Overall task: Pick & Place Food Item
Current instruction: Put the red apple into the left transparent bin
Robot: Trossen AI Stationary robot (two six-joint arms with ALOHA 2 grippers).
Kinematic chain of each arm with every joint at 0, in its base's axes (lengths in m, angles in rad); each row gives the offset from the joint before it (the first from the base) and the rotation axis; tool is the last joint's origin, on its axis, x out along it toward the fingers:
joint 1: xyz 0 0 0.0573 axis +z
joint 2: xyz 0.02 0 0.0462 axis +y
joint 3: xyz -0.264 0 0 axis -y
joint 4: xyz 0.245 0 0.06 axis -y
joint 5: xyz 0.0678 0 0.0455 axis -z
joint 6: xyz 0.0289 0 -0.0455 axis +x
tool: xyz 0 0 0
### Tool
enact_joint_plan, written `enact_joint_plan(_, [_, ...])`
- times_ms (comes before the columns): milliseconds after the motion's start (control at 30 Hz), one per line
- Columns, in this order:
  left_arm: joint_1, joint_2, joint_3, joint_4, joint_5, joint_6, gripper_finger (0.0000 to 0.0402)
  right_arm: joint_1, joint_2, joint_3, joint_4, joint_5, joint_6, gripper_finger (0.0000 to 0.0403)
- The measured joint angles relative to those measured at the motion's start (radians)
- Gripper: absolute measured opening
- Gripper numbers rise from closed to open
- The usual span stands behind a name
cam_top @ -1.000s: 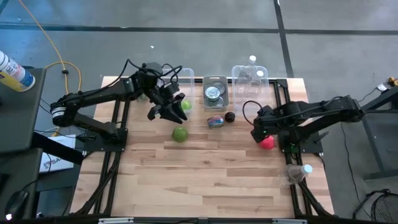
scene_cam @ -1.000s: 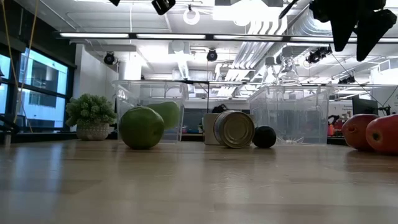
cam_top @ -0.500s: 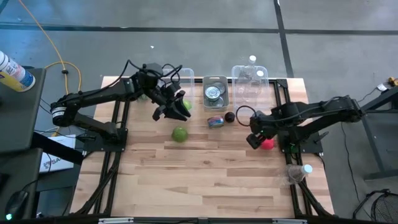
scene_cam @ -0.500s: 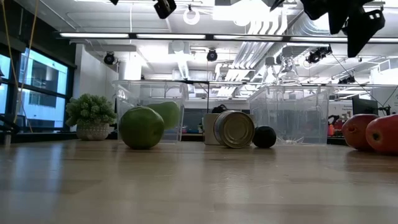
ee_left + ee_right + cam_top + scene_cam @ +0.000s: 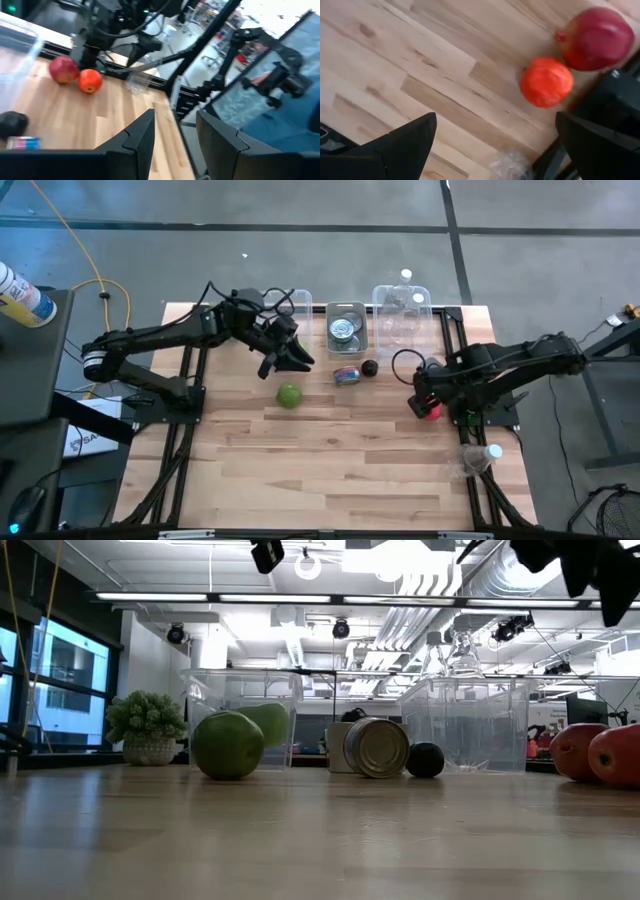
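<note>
Below your right tool (image 5: 418, 396), whose fingers (image 5: 400, 145) are spread wide and empty, note the two food items lying touching on the bench (image 5: 340, 450) near its right edge: an orange-red fruit (image 5: 546, 82) and a darker red pomegranate (image 5: 594, 38). Farther left, you see a dark round fruit (image 5: 369, 367) and a small can (image 5: 347, 375) near the bench's middle, before two clear bins (image 5: 346, 326) with a smaller grey one between them, and a green apple (image 5: 289, 395) lying alone. Your left tool (image 5: 290, 360) hovers above the bench just behind that apple, its fingers (image 5: 140, 137) parted by a narrow gap, with nothing visible between them.
</note>
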Motion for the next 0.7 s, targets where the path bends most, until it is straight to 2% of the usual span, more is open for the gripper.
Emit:
enact_joint_plan(100, [-0.019,0.0,0.0,0.0,-0.062,0.0,0.0138,0.0,-0.008,0.0,-0.039,0.004,0.009,0.0398])
enact_joint_plan(200, [-0.039,0.0,0.0,0.002,-0.127,0.0,0.0138,0.0,-0.009,-0.011,-0.071,0.053,-0.039,0.0398])
enact_joint_plan(367, [-0.068,0.0,0.0,0.035,-0.247,0.003,0.0138,-0.018,-0.034,-0.101,-0.078,0.119,-0.121,0.0398])
enact_joint_plan(500, [-0.081,0.0,0.0,0.053,-0.337,0.017,0.0138,-0.054,-0.054,-0.175,-0.026,0.043,-0.116,0.0398])
enact_joint_plan(700, [-0.095,0.0,0.0,0.063,-0.354,0.009,0.0138,-0.039,-0.072,-0.266,0.052,0.024,-0.035,0.0398])
